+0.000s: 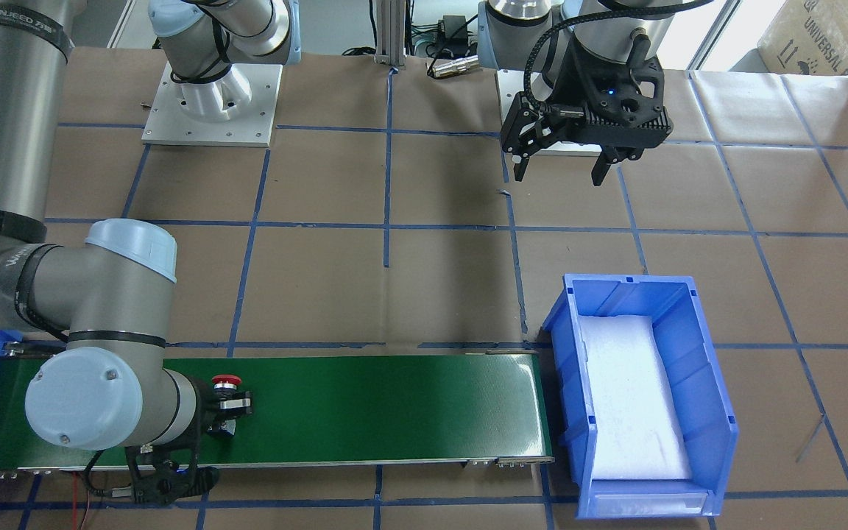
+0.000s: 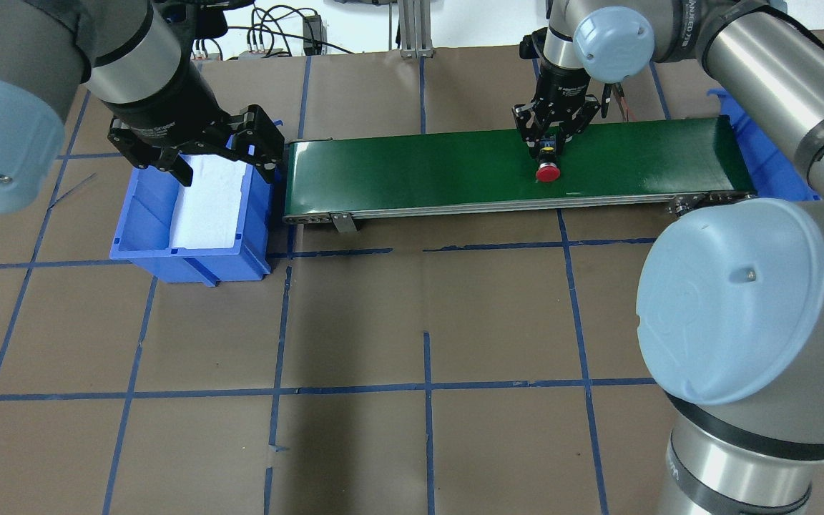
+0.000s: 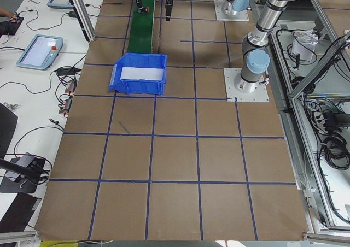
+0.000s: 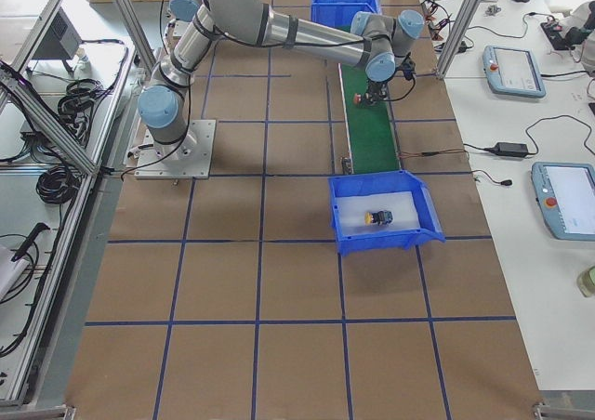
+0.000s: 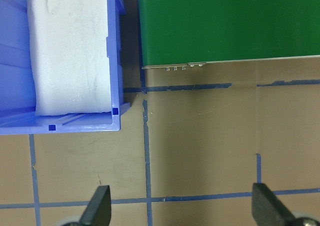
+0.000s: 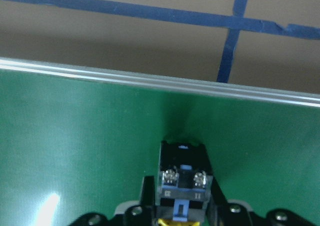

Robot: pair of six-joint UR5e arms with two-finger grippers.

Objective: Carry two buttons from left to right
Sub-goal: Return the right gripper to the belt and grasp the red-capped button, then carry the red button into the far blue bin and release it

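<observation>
The red button [image 2: 547, 172] lies on its side on the green conveyor belt [image 2: 419, 172], a little right of the middle in the overhead view. Its contact block [image 6: 182, 178] sits between the two fingers of the right gripper [image 2: 548, 145]. In the right wrist view these fingers are on both sides of the block, and the jaws are closing on it, while the red cap sticks out past the fingertips toward the lower edge of the overhead view. The cap is a round mushroom shape, and two small metal screws show on the end of the grey-black block. The yellow button [image 4: 378, 217] lies on white foam [image 4: 358, 217] inside the near blue bin [image 4: 381, 243], at the lower centre of the exterior right view, well apart from both grippers; it shows a yellow cap and a dark body. The left gripper [image 1: 560, 168] hangs at the upper right of the front-facing view, jaws wide apart with nothing between them. In the overhead view it partly hides the second blue bin [image 2: 190, 263], lined with a white foam pad [image 2: 208, 197], just beside the left end of the belt. In the front-facing view the big joint of the right arm [image 1: 100, 383] covers the left part of the belt and hides part of the right gripper. The table [image 1: 394, 280] is covered with brown paper marked with blue tape lines [image 1: 387, 184].
</observation>
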